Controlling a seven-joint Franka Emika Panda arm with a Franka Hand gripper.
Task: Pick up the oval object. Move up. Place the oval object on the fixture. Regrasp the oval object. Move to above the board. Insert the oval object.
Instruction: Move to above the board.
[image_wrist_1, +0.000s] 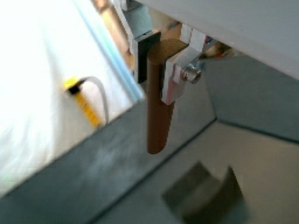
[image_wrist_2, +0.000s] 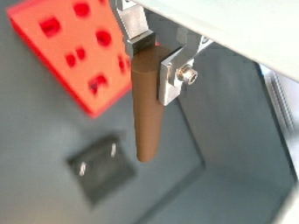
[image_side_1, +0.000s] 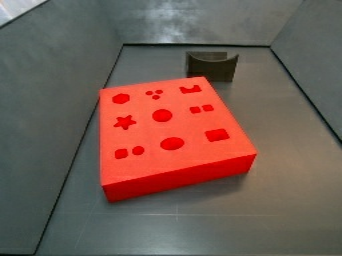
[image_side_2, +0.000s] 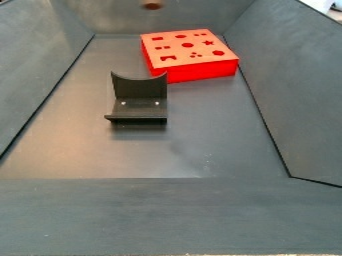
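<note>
The gripper (image_wrist_2: 149, 63) is up in the air over the grey floor (image_side_1: 287, 120) of the bin, clamped on the oval object (image_wrist_2: 145, 114). You can see this in both wrist views: the brown peg (image_wrist_1: 158, 109) sits between the silver finger plates (image_wrist_1: 184, 70) and hangs down well past the fingertips, so only its upper part is pinched and the long lower end points at the floor. Nothing is touching the bottom end of the peg.

The board (image_side_1: 171, 135) lies flat on the floor, roughly mid-floor in a side view, with its shaped holes facing up. In a side view (image_side_2: 190, 53) it sits toward the far end of the bin, and just a small reddish-brown tip (image_side_2: 152, 4) pokes in at the top edge of that picture, though I can't tell what it is.

The fixture (image_side_2: 136, 98) stands on the floor apart from the board, with its curved notch facing up and nothing resting in it. In a side view (image_side_1: 213, 63) it's close to the far wall. In a wrist view (image_wrist_2: 100, 168) the fixture shows below the hanging peg, with the board (image_wrist_2: 82, 48) off to the side.
</note>
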